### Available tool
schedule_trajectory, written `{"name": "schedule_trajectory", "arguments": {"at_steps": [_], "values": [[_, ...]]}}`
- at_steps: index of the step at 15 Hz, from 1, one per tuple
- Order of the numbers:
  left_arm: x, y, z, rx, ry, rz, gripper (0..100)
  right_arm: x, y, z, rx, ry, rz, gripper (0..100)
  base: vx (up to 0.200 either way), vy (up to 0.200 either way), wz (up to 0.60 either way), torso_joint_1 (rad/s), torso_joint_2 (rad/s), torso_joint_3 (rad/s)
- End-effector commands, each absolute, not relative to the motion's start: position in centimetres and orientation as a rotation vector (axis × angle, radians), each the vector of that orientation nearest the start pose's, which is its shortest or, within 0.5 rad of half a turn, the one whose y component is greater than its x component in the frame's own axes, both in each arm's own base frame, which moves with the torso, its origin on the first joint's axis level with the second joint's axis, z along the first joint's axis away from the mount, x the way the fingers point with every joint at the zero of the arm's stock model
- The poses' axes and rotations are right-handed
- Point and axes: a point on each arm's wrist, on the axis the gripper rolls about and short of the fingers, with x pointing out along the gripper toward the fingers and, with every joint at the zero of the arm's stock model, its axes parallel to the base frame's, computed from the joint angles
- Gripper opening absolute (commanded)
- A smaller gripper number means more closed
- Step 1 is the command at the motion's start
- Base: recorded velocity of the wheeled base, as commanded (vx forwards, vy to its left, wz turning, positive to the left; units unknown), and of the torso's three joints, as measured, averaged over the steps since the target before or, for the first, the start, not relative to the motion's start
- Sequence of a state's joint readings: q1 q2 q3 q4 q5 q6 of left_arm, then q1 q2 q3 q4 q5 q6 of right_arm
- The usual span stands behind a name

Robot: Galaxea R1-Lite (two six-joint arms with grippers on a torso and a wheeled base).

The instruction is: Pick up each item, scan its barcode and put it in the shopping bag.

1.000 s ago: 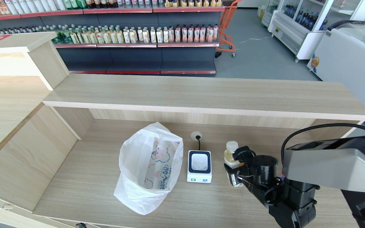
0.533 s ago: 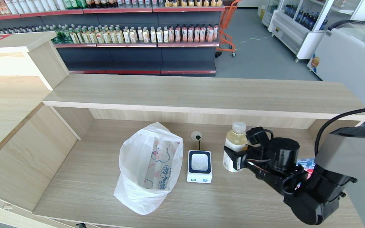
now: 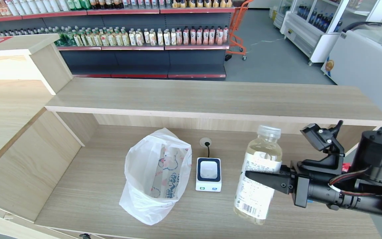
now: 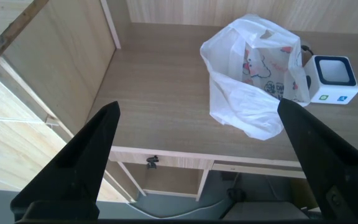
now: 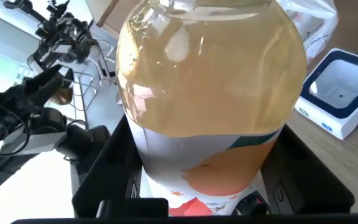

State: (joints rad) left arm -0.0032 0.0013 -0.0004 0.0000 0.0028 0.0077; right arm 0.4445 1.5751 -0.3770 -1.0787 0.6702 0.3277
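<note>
Nearest, the right claw is closed around the middle of a clear bottle of pale drink, holding it upright in the air above the counter. The barcode sits low on the label, facing up and outward. The scanner stands to the left with its window facing up, so I judge the bottle should go left and tip until the barcode faces that window, then pause briefly. Beyond the scanner, the shopping bag gapes open. The left claw hangs spread wide and empty.
</note>
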Motion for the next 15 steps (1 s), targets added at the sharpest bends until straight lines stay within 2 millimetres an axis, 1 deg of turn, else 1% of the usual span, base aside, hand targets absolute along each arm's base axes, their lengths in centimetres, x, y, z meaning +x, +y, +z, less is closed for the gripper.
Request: {"name": "schedule_trajectory", "arguments": {"at_steps": [1, 5, 6, 9, 11, 13, 15], "values": [[-2.3, 0.0, 7.6, 0.008, 0.000, 0.000, 100, 19.0, 10.7, 16.7, 0.302, 0.251, 1.109, 0, 0.000, 0.000, 0.00, 0.000, 0.00, 0.000], [-2.3, 0.0, 7.6, 0.008, 0.002, 0.000, 100, 18.1, 11.3, 16.8, 0.326, 0.281, 1.166, 0, 0.000, 0.000, 0.00, 0.000, 0.00, 0.000], [-2.3, 0.0, 7.6, 0.008, 0.000, 0.000, 100, 17.5, 11.7, 17.0, 0.350, 0.295, 1.195, 0, 0.000, 0.000, 0.00, 0.000, 0.00, 0.000], [-2.3, 0.0, 7.6, 0.008, 0.000, 0.000, 100, 16.8, 12.5, 16.8, 0.350, 0.315, 1.230, 0, 0.000, 0.000, 0.00, 0.000, 0.00, 0.000], [-2.3, 0.0, 7.6, 0.008, 0.000, 0.000, 100, 16.6, 12.3, 16.4, 0.356, 0.363, 1.207, 0, 0.000, 0.000, 0.00, 0.000, 0.00, 0.000], [-2.3, 0.0, 7.6, 0.008, 0.002, 0.000, 100, 15.8, 11.7, 16.2, 0.363, 0.407, 1.192, 0, 0.000, 0.000, 0.00, 0.000, 0.00, 0.000], [-2.3, 0.0, 7.6, 0.008, 0.002, 0.000, 100, 15.9, 11.7, 16.7, 0.358, 0.400, 1.194, 0, 0.000, 0.000, 0.00, 0.000, 0.00, 0.000]]}}
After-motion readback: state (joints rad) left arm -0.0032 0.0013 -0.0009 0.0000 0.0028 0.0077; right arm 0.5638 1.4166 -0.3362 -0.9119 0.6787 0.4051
